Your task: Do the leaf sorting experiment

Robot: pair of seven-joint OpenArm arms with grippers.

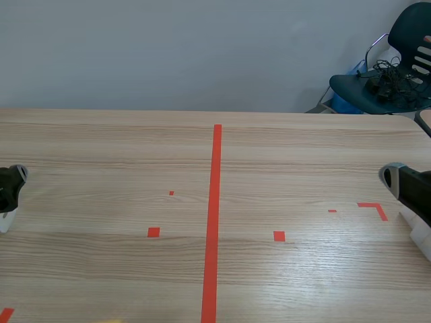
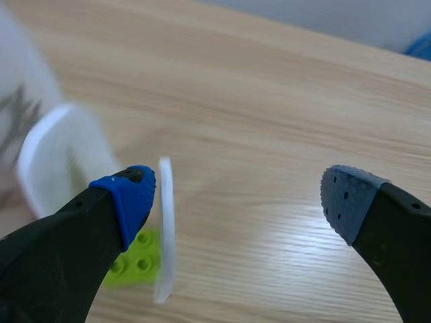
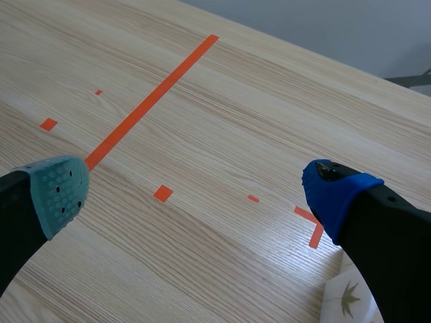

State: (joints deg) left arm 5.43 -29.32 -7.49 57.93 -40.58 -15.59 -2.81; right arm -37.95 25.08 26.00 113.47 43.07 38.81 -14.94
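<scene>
Wooden table (image 1: 303, 148) beneath wide-spread left tool (image 2: 239, 195)

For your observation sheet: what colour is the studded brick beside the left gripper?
The studded brick is lime green, clearest in the left wrist view.

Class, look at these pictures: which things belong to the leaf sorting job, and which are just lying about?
Belong to the job:
- white card with an olive-brown leaf print
- upright white card
- green studded block beside it, probably its stand

Just lying about:
- dark chair beyond the table
- tangle of cables on its seat
</scene>
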